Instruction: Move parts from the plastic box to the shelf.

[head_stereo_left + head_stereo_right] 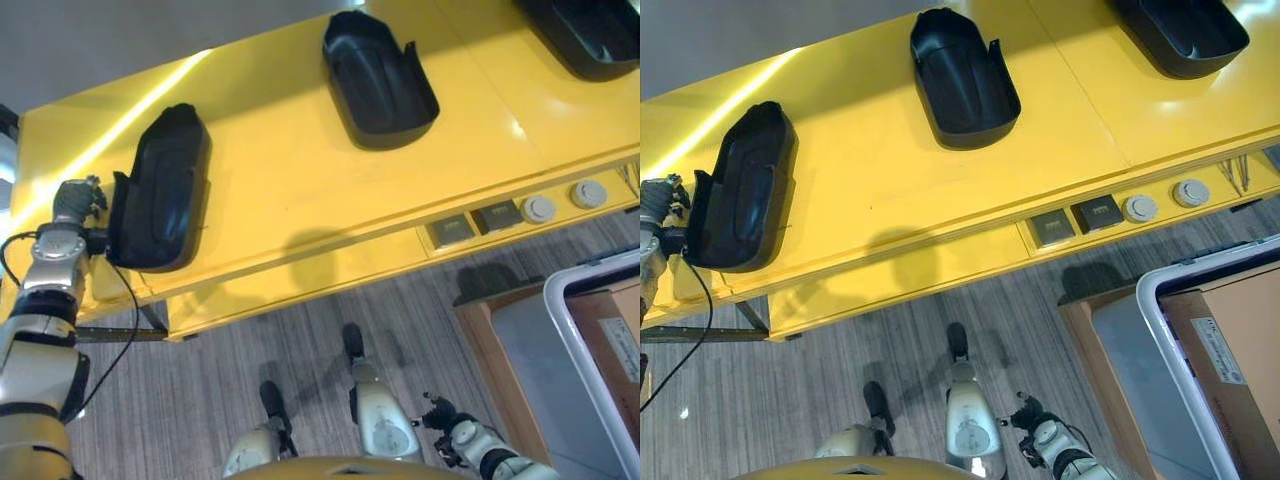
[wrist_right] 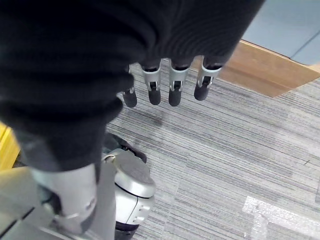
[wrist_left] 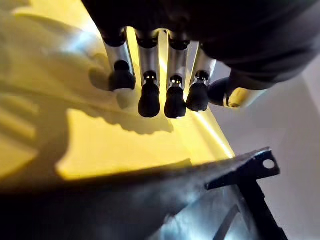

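Three black moulded parts lie on the yellow shelf (image 1: 300, 170): one at its left end (image 1: 160, 190), one in the middle at the back (image 1: 378, 78), one at the far right (image 1: 590, 35). My left hand (image 1: 78, 198) is at the outer edge of the left part, closed. In the left wrist view its curled fingers (image 3: 150, 95) hover over yellow surface, with the part's dark rim (image 3: 200, 205) just beside them and nothing held. My right hand (image 1: 445, 415) hangs low over the floor, fingers (image 2: 172, 90) relaxed and empty.
The white-rimmed plastic box (image 1: 560, 310) stands at the lower right on a wooden stand (image 1: 490, 340), with a brown carton inside it. Small dark boxes and round white objects sit on the lower shelf. Grey striped carpet lies below.
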You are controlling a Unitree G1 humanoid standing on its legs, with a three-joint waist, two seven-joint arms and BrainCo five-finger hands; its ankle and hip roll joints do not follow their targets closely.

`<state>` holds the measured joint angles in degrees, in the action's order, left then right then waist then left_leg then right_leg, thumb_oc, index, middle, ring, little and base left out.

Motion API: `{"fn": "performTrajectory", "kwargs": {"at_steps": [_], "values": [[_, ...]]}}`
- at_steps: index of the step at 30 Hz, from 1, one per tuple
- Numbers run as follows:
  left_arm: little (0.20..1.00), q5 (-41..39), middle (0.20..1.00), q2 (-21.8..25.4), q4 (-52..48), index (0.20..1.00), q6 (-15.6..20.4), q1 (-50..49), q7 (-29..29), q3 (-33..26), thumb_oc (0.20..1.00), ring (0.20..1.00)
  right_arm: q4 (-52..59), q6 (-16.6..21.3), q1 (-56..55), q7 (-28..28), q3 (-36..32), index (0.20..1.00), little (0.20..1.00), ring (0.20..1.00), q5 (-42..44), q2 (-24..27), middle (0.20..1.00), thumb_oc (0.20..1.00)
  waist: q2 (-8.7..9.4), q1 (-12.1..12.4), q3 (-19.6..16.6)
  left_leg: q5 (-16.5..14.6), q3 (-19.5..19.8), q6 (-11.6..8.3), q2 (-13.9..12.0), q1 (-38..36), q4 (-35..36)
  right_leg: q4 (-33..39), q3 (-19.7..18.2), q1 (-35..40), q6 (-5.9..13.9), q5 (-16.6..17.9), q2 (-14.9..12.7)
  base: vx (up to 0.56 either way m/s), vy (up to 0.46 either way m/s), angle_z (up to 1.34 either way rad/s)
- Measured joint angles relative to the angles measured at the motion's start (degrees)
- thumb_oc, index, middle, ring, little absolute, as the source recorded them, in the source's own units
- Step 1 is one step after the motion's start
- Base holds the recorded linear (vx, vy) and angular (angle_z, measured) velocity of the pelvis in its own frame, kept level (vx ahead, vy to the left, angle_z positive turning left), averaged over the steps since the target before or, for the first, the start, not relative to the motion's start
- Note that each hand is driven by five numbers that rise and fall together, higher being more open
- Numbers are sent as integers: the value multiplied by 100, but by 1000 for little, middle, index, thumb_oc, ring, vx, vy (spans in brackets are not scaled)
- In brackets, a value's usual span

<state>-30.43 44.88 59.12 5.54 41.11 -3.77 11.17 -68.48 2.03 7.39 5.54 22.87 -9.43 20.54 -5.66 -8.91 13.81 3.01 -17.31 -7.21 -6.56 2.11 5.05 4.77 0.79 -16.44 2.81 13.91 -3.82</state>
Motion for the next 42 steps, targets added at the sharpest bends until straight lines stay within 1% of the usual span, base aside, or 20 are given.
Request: {"fn": "performTrajectory", "kwargs": {"at_steps": [3,4,5,9,10,11,13,16,18,21,24,25,27,28,29,32,33,35,38,42], "values": [[200,-218,200,-284,-390,200,-14,-168,-223,-245,200,200,-4,-9,-18,4,-12,1000,1000,1000,0,-15,1000,1000,1,25,-41,-3,5,2,1,-33,0,0,1,40,9,-12,-4,11,-4,0],[762,-290,762,-365,-693,762,-10,-317,-296,-291,762,762,-1,-10,-19,9,-19,1000,1000,1000,-1,-16,1000,1000,0,58,-44,-3,9,4,1,-34,0,-1,4,44,9,-12,-6,52,-13,1],[1000,-324,1000,-571,-1860,1000,23,-923,-519,-454,1000,1000,6,-28,-34,28,-119,1000,1000,1000,-2,-16,1000,1000,-1,102,-44,-24,14,35,-5,-70,0,-2,22,84,10,-19,-5,58,-17,3],[1000,-322,1000,-1192,-3169,1000,206,-1935,-731,-503,1000,1000,31,-112,-92,91,-228,1000,1000,1000,-10,-21,1000,1000,-12,157,-72,-82,106,58,-50,-301,0,-2,179,379,13,-116,3,79,-8,12],[1000,-322,1000,-1453,-3620,1000,250,-2335,-757,-538,1000,1000,61,-137,-96,92,-285,1000,1000,1000,-30,-42,1000,1000,-30,169,-91,-112,139,50,-74,-418,0,-2,228,525,5,-157,11,68,16,26],[1000,-313,1000,-1905,-4077,1000,339,-2914,-706,-549,1000,1000,-8,-129,-308,87,-408,1000,1000,1000,-135,-32,1000,1000,-67,151,-216,-169,175,54,-100,-592,1,17,274,725,33,-250,28,74,16,21],[1000,-315,1000,-1951,-3956,1000,326,-3075,-686,-453,1000,1000,-21,-128,-380,85,-412,1000,1000,1000,-226,-9,1000,1000,-73,297,-455,-211,180,54,-103,-610,1,37,280,758,49,-281,24,45,9,10],[1000,-317,1000,-2026,-3458,1000,316,-3206,-638,-640,1000,1000,-8,-124,-397,81,-516,1000,1000,1000,-246,-50,1000,1000,-53,292,-704,-255,248,75,-86,-698,1,38,306,917,85,-321,0,48,5,8],[1000,-318,1000,-2211,-3311,1000,313,-3253,-590,-822,1000,1000,5,-121,-490,79,-513,1000,1000,1000,-349,-82,1000,1000,-40,277,-888,-269,288,81,-94,-739,1,39,336,979,95,-356,1,38,-4,7],[1000,-316,1000,-2243,-3436,1000,288,-3376,-594,-882,1000,1000,5,-126,-522,76,-516,1000,1000,1000,-442,-107,1000,1000,-14,274,-912,-269,298,81,-95,-770,0,39,343,1014,94,-356,0,12,-2,2],[1000,-153,1000,-2421,-4190,1000,173,-3841,-740,-1027,1000,1000,7,-127,-616,78,-603,1000,1000,1000,-443,-116,1000,1000,24,328,-905,-280,315,96,-106,-818,0,38,380,1077,91,-372,1,1,-8,3],[1000,196,1000,-2421,-5138,1000,149,-4335,-724,-958,1000,1000,4,-127,-730,79,-650,1000,1000,1000,-442,-147,1000,1000,103,389,-900,-281,358,95,-121,-821,0,38,445,1110,91,-380,2,-1,-29,16],[1000,673,1000,-2413,-5637,1000,149,-4539,-691,-855,1000,1000,-22,-122,-868,78,-739,1000,1000,1000,-432,-196,1000,1000,175,539,-908,-277,463,95,-135,-853,0,38,518,1199,109,-393,2,-5,-18,25],[420,940,420,-2390,-6018,420,176,-4637,-692,-839,420,420,-30,-113,-942,80,-769,1000,1000,1000,-427,-232,1000,1000,235,555,-887,-277,498,94,-142,-884,-1,38,573,1253,126,-410,1,-9,-18,27],[200,1114,200,-2335,-6133,200,288,-4637,-655,-807,200,200,-57,-110,-999,79,-776,1000,1000,1000,-427,-253,1000,1000,263,632,-906,-274,531,93,-144,-885,-1,38,603,1279,128,-416,-3,-20,-35,19],[200,1654,200,-2264,-6219,200,510,-4646,-667,-639,200,200,-96,-75,-936,96,-769,1000,1000,1000,-261,-366,1000,1000,339,724,-929,-266,661,105,-148,-884,0,37,689,1343,132,-424,-16,-23,-19,17],[200,1899,200,-2149,-6384,200,614,-4785,-645,-357,200,200,-135,-63,-920,120,-772,1000,1000,1000,-198,-411,1000,1000,363,785,-935,-266,683,105,-155,-883,1,37,722,1358,129,-436,-15,-21,-16,16],[200,2140,200,-1929,-6586,200,757,-5050,-520,168,200,200,-227,-42,-887,137,-773,1000,1000,1000,-171,-432,1000,1000,381,791,-925,-264,758,101,-160,-888,0,37,788,1410,138,-453,-19,-35,-14,18],[200,2488,200,-1732,-6559,200,791,-5252,-354,700,200,200,-233,8,-907,247,-783,1000,1000,1000,-99,-442,1000,1000,401,827,-883,-260,828,98,-170,-867,0,37,854,1429,139,-480,-21,-29,-8,16],[200,2536,200,-1169,-6430,200,799,-5175,-35,1591,200,200,-225,85,-866,377,-730,1000,1000,1000,38,-429,1000,1000,356,784,-754,-233,929,79,-178,-786,0,37,932,1392,139,-497,-18,-28,13,9]]}}
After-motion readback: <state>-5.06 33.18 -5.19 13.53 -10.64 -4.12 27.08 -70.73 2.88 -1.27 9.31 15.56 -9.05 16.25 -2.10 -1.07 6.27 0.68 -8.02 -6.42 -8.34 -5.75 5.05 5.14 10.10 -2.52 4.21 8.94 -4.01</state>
